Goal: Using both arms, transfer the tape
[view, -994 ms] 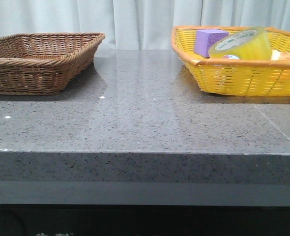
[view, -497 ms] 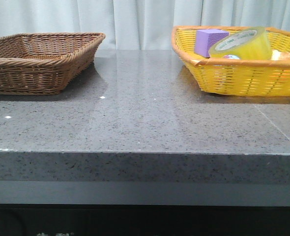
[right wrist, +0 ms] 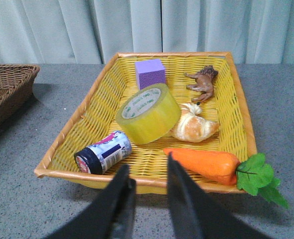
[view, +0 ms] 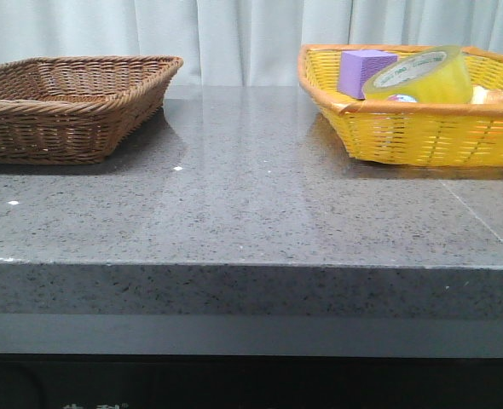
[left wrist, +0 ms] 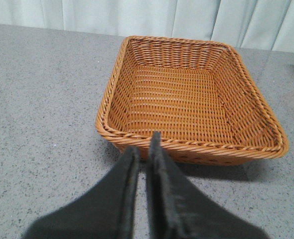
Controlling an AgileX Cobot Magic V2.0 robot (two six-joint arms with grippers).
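Observation:
The tape (view: 422,75), a wide translucent yellow roll with a white core, lies tilted in the yellow basket (view: 422,109) at the table's back right. The right wrist view shows the tape (right wrist: 149,113) in the middle of that basket (right wrist: 72,130), leaning on a croissant. My right gripper (right wrist: 148,167) hangs open just outside the basket's near rim, holding nothing. My left gripper (left wrist: 143,149) is shut and empty, just in front of the brown wicker basket (left wrist: 187,147). Neither gripper shows in the front view.
The brown basket (view: 64,111) at the back left holds nothing. Around the tape lie a purple cube (right wrist: 150,73), a toy animal (right wrist: 202,83), a croissant (right wrist: 194,127), a carrot (right wrist: 204,164) and a small jar (right wrist: 103,152). A grey stone table (view: 251,204) carries both baskets.

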